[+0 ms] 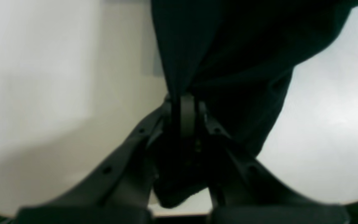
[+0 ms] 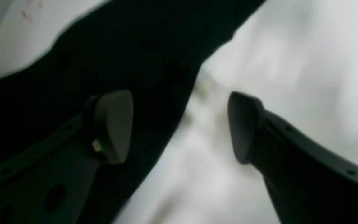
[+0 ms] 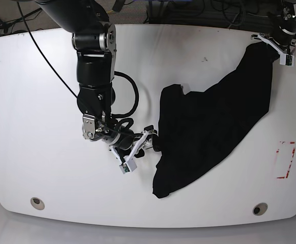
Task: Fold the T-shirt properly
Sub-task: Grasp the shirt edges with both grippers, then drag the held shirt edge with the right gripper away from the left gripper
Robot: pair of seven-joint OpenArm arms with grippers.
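Here a white table (image 3: pixel 46 168) with rounded corners fills the base view, two small round fittings near its front edge and a red rectangular marking (image 3: pixel 285 160) at one side; dark floor and cables show beyond the far edge. The T-shirt (image 3: pixel 209 127), black, lies crumpled across the table, one corner lifted toward the far edge. The left gripper (image 1: pixel 186 104) is pressed together on that corner. The right gripper (image 2: pixel 180 127) stands spread, empty, just beside the cloth's near edge. No writing is legible.
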